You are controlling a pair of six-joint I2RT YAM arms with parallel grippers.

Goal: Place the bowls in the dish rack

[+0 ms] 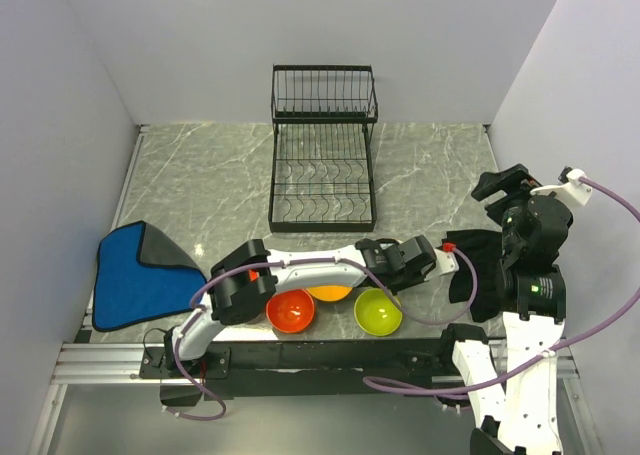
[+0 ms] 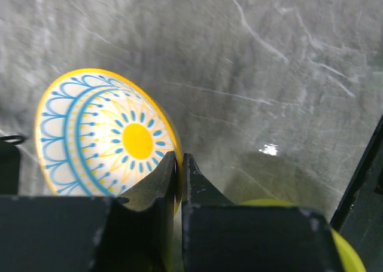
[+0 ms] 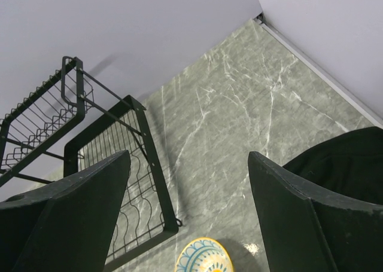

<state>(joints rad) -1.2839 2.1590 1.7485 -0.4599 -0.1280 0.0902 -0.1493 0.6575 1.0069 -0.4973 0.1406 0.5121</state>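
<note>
Pinching the rim of the patterned bowl near the lime green bowl, the left gripper secures its pick; the right gripper hangs spread. Next move: lift, then carry toward eleven o'clock to the dish rack.

A lab test cell: plain white walls box in a marble-patterned table edged by aluminium rail.
</note>
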